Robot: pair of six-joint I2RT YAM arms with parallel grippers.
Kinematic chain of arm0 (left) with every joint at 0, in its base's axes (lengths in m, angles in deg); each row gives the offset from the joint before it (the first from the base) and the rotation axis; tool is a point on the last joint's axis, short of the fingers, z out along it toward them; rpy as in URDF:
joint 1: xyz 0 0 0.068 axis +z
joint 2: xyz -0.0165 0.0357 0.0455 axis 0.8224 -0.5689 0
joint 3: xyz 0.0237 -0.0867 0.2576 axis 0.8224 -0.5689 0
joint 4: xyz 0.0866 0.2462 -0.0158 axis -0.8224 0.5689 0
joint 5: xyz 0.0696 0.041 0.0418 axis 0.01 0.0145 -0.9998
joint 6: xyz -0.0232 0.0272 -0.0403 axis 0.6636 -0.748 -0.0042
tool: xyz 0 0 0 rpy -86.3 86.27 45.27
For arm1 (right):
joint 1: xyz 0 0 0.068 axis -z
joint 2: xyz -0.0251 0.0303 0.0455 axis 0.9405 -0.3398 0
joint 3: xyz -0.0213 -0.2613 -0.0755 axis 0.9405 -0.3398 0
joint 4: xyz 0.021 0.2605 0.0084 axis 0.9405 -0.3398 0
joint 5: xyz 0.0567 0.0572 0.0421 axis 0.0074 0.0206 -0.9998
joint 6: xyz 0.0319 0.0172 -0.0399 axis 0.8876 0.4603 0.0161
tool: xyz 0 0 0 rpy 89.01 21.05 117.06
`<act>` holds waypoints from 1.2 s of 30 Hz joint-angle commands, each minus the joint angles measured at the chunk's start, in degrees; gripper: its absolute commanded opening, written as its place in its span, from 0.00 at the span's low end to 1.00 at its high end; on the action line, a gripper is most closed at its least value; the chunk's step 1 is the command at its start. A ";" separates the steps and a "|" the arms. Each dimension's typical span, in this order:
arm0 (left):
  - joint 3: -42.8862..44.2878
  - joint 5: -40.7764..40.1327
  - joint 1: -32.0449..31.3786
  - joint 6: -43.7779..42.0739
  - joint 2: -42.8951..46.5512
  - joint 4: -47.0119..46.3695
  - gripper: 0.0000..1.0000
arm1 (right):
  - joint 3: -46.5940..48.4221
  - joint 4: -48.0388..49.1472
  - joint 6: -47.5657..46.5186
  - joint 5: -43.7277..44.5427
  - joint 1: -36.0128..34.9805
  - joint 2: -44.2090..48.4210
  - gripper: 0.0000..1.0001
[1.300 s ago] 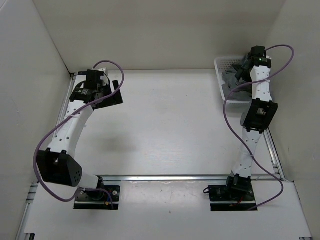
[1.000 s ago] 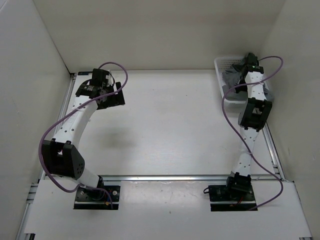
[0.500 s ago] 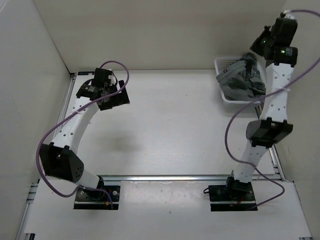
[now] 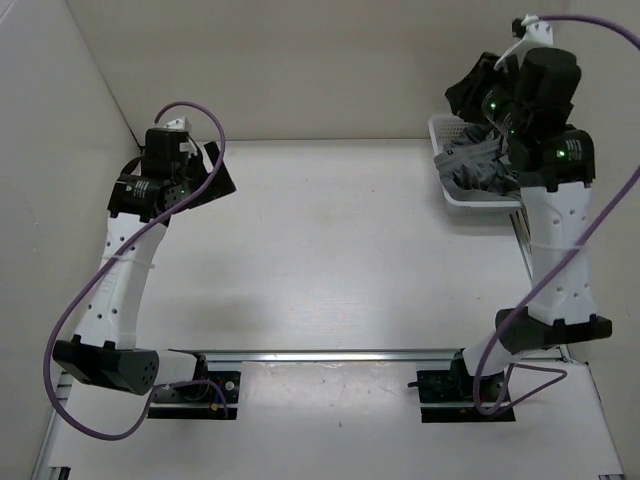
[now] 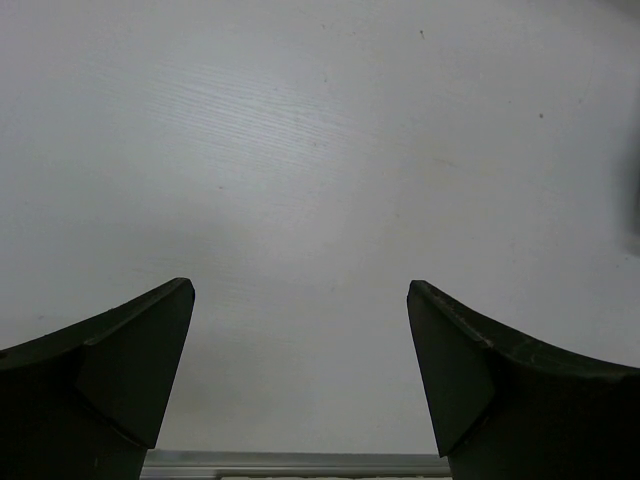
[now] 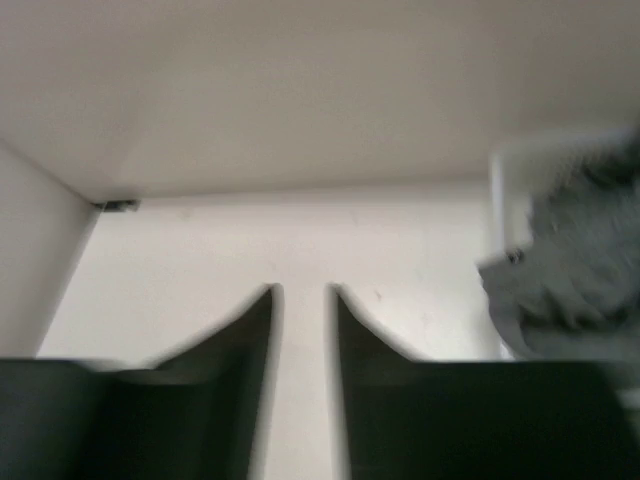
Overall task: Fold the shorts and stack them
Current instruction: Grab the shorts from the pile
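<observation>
The grey shorts (image 4: 478, 160) lie bunched in the white mesh basket (image 4: 436, 126) at the far right of the table. In the right wrist view the shorts (image 6: 580, 270) show blurred at the right edge, apart from the jaws. My right gripper (image 4: 463, 93) is raised high above the basket's left side. Its jaws (image 6: 302, 295) stand a narrow gap apart with nothing between them. My left gripper (image 4: 214, 176) is lifted at the far left, wide open and empty (image 5: 300, 300), looking down on bare table.
The basket's rim (image 6: 505, 190) shows blurred in the right wrist view. White walls close in the table at the back and both sides. A metal rail (image 4: 350, 354) runs along the near edge between the arm bases.
My right arm rose out of the basket; the shorts lifted with it briefly and now sit back in the basket. My left arm lifted and drew back to the left.
</observation>
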 commanded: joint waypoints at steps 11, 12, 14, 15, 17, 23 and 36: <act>-7.43 0.34 0.00 0.54 -0.95 0.13 1.00 | -8.09 -5.89 2.32 1.36 16.90 -26.46 1.00; -7.43 0.34 0.00 0.54 -0.96 0.13 1.00 | -6.77 -5.89 2.93 1.36 17.61 -29.87 1.00; -7.43 -0.71 0.00 0.54 -2.28 0.13 1.00 | -2.73 -5.89 3.63 0.67 18.31 -33.22 1.00; -7.43 -0.72 0.00 0.54 -3.06 0.13 1.00 | -1.32 -5.89 4.24 0.66 18.32 -36.46 1.00; -7.43 -1.24 0.00 0.54 -3.60 0.13 1.00 | 2.29 -5.89 4.78 -0.56 19.45 -40.60 1.00; -6.37 -2.39 -0.53 0.54 -6.59 0.66 1.00 | 4.94 -3.18 8.55 -4.35 21.22 -42.92 0.30; -7.68 -1.86 -2.20 1.07 -5.28 0.66 1.00 | -0.26 0.18 4.26 -5.83 20.17 -26.12 0.34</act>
